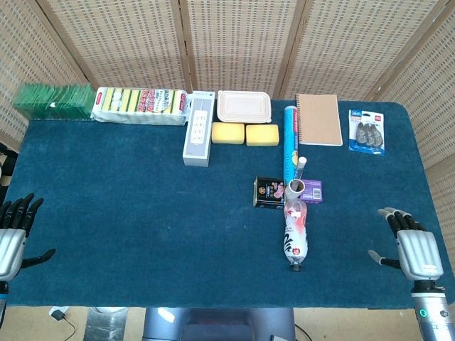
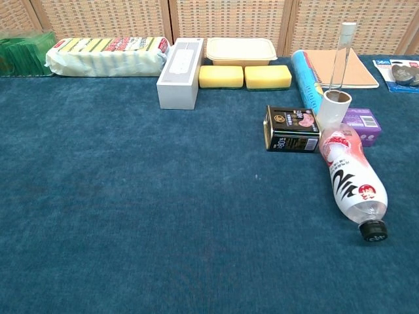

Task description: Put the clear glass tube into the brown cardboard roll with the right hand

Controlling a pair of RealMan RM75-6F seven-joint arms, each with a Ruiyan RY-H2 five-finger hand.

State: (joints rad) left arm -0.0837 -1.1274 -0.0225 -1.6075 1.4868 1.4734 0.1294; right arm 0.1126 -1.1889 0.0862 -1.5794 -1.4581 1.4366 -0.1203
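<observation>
The clear glass tube (image 2: 340, 59) with a white cap stands upright in the cardboard roll, right of centre; it also shows as a thin glass tube (image 1: 301, 168) in the head view. Around its lower end stands the cardboard roll (image 2: 333, 108), pale outside and brown inside, its mouth facing up; seen from above, the cardboard roll (image 1: 296, 187) is open. My right hand (image 1: 414, 250) hovers over the table's front right edge, fingers apart and holding nothing, far from the tube. My left hand (image 1: 13, 236) is at the front left edge, also holding nothing. Neither hand shows in the chest view.
A pink drink bottle (image 2: 350, 180) lies in front of the roll, cap toward me. A black tin (image 2: 292, 129) sits to its left and a purple box (image 2: 363, 122) to its right. A blue tube (image 1: 290, 141), notebook (image 1: 318, 118), sponges (image 1: 244, 133) and white box (image 1: 198, 137) lie behind.
</observation>
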